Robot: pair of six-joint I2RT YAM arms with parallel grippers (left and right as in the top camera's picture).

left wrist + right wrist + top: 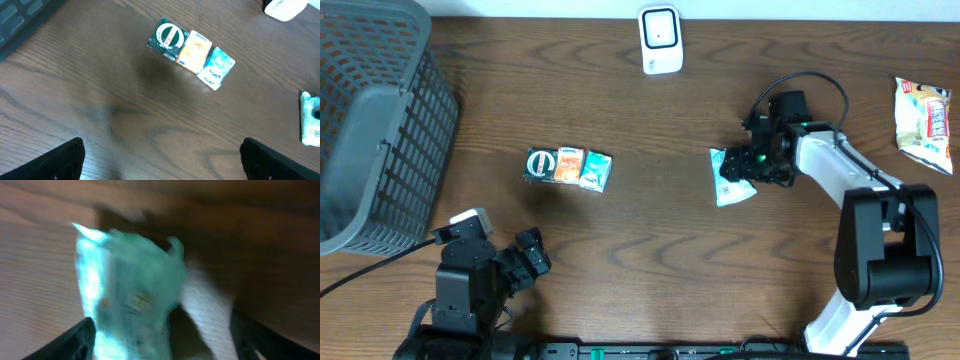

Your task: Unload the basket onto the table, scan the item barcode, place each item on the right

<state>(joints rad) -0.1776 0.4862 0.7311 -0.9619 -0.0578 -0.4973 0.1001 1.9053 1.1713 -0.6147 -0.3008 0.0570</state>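
Dark brown wood made up the table point(650, 250). The teal-and-white packet point(732, 180) lay flat on it, right of centre and well below the white scanner point(660, 40) that stood at the far edge. The right gripper point(750, 167) sat low over the packet's right side. In its wrist view, which was blurred, its fingers point(75, 340) were spread wide. The packet point(130, 295) lay nearer the left one without filling the gap, so nothing was clamped.

The left gripper point(532, 255) waited near the front left corner with its fingers point(60, 160) fully apart and only bare wood between them. A strip of three small cartons point(567, 167) lay left of centre. A grey basket point(430, 110) filled the far left corner, and a snack bag point(923, 122) lay at the right edge.
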